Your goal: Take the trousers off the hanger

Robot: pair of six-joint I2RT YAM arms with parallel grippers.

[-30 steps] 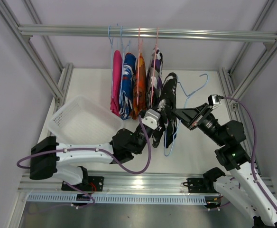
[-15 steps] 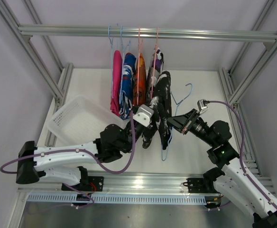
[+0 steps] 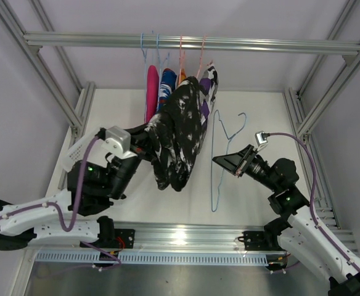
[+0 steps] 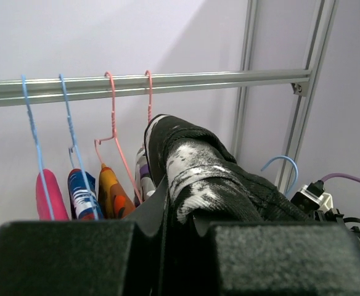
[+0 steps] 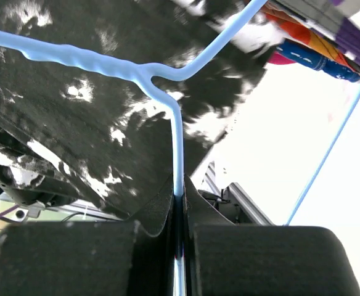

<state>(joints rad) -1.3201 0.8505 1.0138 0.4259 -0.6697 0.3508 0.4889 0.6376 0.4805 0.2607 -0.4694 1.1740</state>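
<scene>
Two pinches hold things apart: left gripper (image 4: 179,213) grips the black speckled trousers (image 3: 180,129), right gripper (image 5: 179,203) clamps the bare blue hanger (image 5: 177,148).

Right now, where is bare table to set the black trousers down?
Bare table runs between the blue hanger and the right edge, and beneath the black trousers. Crowded: the back centre under the hanging trousers, and the left, with basket and left arm.
</scene>
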